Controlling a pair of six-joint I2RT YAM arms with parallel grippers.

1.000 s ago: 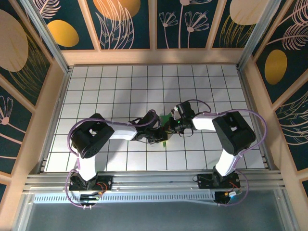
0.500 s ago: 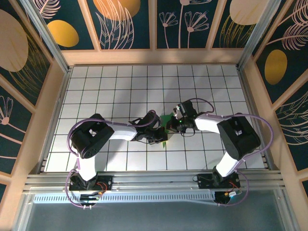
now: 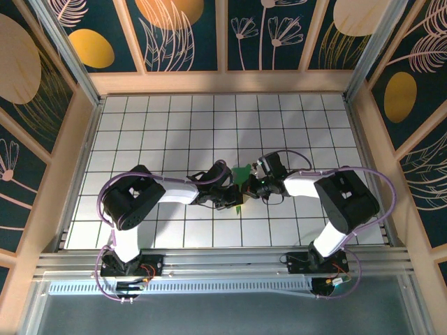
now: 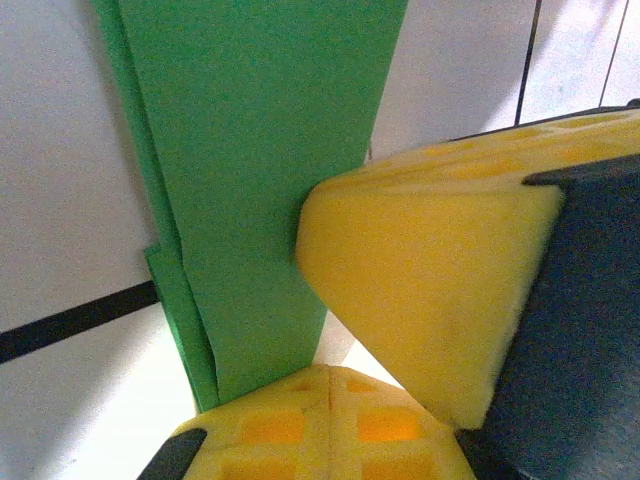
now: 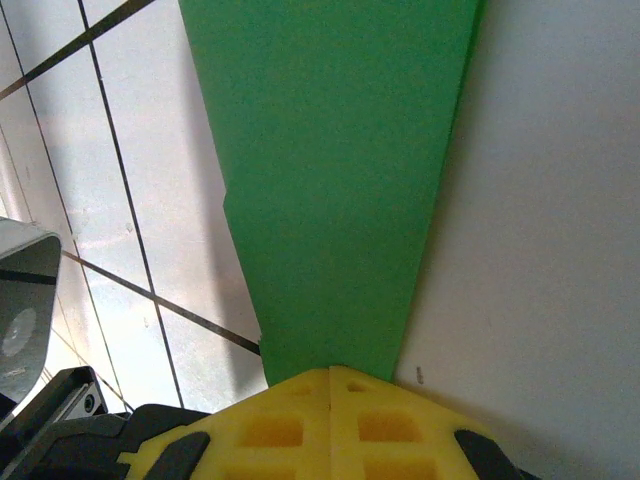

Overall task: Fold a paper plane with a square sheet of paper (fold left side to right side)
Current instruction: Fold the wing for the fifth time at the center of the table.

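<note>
The green sheet of paper [image 3: 242, 173] lies on the tiled floor mid-table, folded into a slim, layered strip. Both grippers meet over it. My left gripper [image 3: 234, 199] is shut, its yellow pads closed together at the strip's near end [image 4: 330, 372]; the paper [image 4: 250, 150] shows stacked edges on its left side there. My right gripper [image 3: 253, 185] is shut too, its closed tip [image 5: 330, 372] resting at the narrow end of the paper [image 5: 340, 170]. In the left wrist view, the right gripper's yellow finger [image 4: 430, 290] presses against the strip's right edge.
The white grid-tiled floor [image 3: 167, 125] stretches around the paper, bounded by wooden walls [image 3: 223, 82]. Both arms bend inward from their bases at the near rail [image 3: 223, 265]. Part of the left arm [image 5: 30, 330] sits close beside the right gripper.
The right gripper has slid a little nearer and left along the paper toward the left gripper, and its elbow has swung outward. The left arm has stayed put.
</note>
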